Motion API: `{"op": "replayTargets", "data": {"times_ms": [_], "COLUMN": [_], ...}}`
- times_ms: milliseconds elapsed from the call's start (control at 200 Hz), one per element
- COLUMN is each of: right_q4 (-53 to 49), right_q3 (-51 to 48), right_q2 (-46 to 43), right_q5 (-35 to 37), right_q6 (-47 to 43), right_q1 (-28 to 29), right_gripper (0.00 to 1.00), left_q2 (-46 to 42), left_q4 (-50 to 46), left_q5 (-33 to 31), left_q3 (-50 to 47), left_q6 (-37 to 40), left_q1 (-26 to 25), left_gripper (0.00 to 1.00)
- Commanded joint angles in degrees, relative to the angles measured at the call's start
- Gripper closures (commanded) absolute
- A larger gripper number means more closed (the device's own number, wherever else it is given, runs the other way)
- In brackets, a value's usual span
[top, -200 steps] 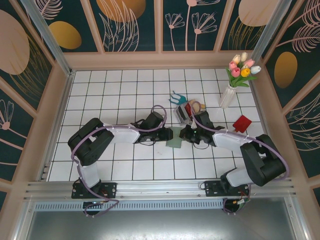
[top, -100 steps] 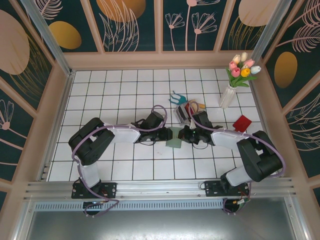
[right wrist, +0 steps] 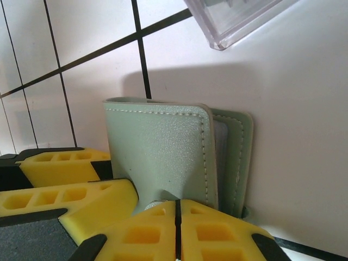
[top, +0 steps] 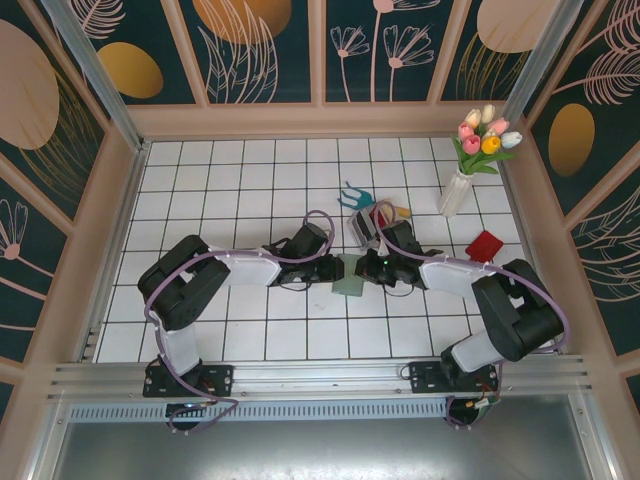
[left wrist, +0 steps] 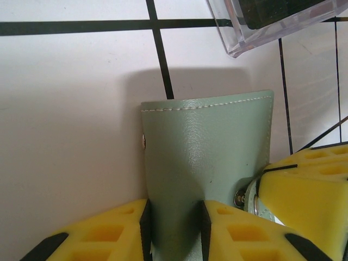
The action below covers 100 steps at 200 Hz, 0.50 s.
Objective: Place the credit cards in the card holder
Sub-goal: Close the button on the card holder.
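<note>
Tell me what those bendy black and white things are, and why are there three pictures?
Those are two robot arms, bolted at the near edge of a white tiled table. The big picture comes from a camera high above them. The other two come from small cameras on each arm's wrist, so the yellow blocks you see there are the robot's fingers. On the table stand a vase of tulips and a clear rack of cards. In the middle, the left gripper and the right gripper both pinch the green card holder, one from each side. It looks slightly open, like a book.
</note>
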Motion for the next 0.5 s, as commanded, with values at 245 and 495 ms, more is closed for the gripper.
{"op": "replayTargets", "data": {"times_ms": [245, 495], "right_q4": [-8.4, -6.1], "right_q3": [0.7, -1.1], "right_q2": [-7.3, -6.5], "right_q5": [6.2, 1.7], "right_q6": [-0.5, 0.5], "right_q1": [-0.1, 0.3], "right_gripper": [0.86, 0.91], "left_q2": [0.5, 0.1], "left_q4": [-1.4, -2.9], "left_q5": [1.3, 2.0], "left_q3": [-1.4, -1.7], "left_q6": [0.4, 2.4], "left_q1": [-0.9, -0.8], "left_gripper": [0.63, 0.60]}}
